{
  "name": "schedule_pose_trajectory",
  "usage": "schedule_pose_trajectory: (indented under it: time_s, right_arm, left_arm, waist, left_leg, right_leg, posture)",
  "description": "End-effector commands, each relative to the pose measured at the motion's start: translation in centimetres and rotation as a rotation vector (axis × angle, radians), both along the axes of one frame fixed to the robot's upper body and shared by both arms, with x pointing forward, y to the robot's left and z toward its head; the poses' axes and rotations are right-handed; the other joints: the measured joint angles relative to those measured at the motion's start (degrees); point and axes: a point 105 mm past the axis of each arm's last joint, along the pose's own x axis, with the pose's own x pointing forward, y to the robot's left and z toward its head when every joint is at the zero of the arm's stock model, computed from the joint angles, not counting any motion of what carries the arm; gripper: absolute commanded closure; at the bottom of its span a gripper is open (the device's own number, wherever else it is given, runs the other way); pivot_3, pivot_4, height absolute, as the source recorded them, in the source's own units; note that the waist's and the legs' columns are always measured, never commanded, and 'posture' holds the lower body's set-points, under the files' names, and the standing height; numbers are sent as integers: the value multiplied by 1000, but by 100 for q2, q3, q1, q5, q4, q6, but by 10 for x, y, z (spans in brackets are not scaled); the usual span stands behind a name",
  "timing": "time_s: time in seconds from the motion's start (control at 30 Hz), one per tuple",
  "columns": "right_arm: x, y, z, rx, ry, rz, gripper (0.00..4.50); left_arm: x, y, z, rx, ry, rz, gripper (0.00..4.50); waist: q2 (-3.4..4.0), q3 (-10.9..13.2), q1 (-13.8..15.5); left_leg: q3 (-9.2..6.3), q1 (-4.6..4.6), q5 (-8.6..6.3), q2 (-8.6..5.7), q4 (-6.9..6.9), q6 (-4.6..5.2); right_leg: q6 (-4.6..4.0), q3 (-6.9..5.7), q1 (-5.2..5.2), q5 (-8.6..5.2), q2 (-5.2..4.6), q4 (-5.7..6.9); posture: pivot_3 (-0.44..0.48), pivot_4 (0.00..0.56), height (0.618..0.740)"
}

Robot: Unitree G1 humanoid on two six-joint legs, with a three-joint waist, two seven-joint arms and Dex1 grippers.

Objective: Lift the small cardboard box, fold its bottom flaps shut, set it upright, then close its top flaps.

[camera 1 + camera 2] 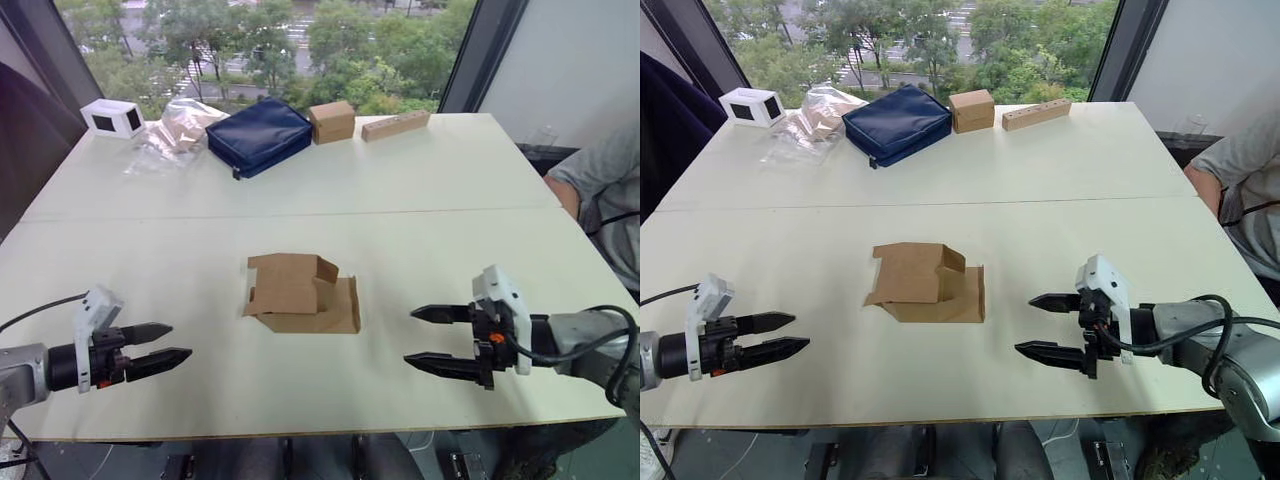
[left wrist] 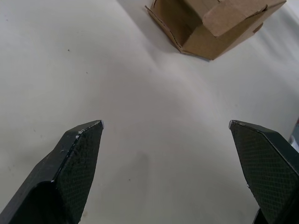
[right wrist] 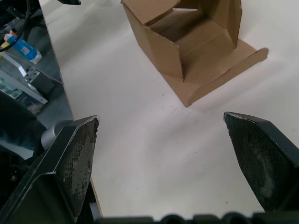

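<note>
1. The left gripper (image 1: 168, 342) is hovering over the near left part of the table (image 1: 430, 190), fingers spread apart, gripping nothing.
2. The right gripper (image 1: 428, 336) is hovering near right, fingers also apart and empty.
3. The cardboard box (image 1: 300, 293) is lying on its side between them, well apart from both, flaps (image 3: 154, 9) hanging open.

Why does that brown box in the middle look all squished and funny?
The box lies on its side on the table, not upright. Its flaps hang open at the end facing the right gripper, one lying flat on the table. It looks unfolded rather than torn. Both grippers, left too, are open and apart from it.
</note>
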Motion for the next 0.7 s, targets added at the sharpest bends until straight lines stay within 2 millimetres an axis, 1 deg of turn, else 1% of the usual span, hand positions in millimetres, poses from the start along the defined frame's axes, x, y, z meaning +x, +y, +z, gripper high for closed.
schedule_pose_trajectory:
  time_s: [0.03,0.13,0.4,0.47,0.53,0.57,0.7]
  right_arm:
    - [-1,4,5,2,-34,19,0]
    - [1,3,3,-17,-39,5,0]
    - [6,3,1,-36,-70,-5,0]
    - [8,3,3,-22,-74,-4,0]
    - [13,0,4,-14,-73,-29,0]
    - [15,-1,3,-18,-73,-38,0]
    - [19,-5,2,-18,-64,-81,0]
  left_arm:
    - [3,1,10,6,-39,-6,61]
    - [1,-2,8,16,-29,-27,61]
    - [6,5,7,19,-43,1,61]
    - [11,10,8,62,-71,26,61]
    - [21,20,9,167,-127,93,61]
    - [24,22,9,189,-133,110,61]
    - [30,24,20,136,-124,109,61]
  waist:
    - [0,0,0]
    - [0,0,1]
    - [0,0,0]
    - [0,0,0]
    - [-1,-1,0]
    - [-1,-1,0]
    - [-1,-1,9]
  left_leg:
    - [0,0,0,0,0,0]
    - [0,0,0,0,0,0]
    - [0,1,0,0,1,0]
    - [1,1,0,-1,1,0]
    - [1,2,0,-1,2,0]
    - [0,3,0,-1,2,0]
    - [0,3,0,-2,2,0]
  right_leg:
    - [0,0,0,0,0,0]
    - [2,0,0,1,0,1]
    - [4,-1,0,2,0,2]
    - [5,-1,0,3,0,3]
    - [6,-1,0,3,0,5]
    - [8,-1,2,4,0,5]
    - [17,-3,2,9,0,5]
  posture:
    - [0,150,740]
    - [0,150,740]
    - [0,150,740]
    - [0,150,740]
    - [0,150,740]
    - [0,150,740]
    - [0,150,740]
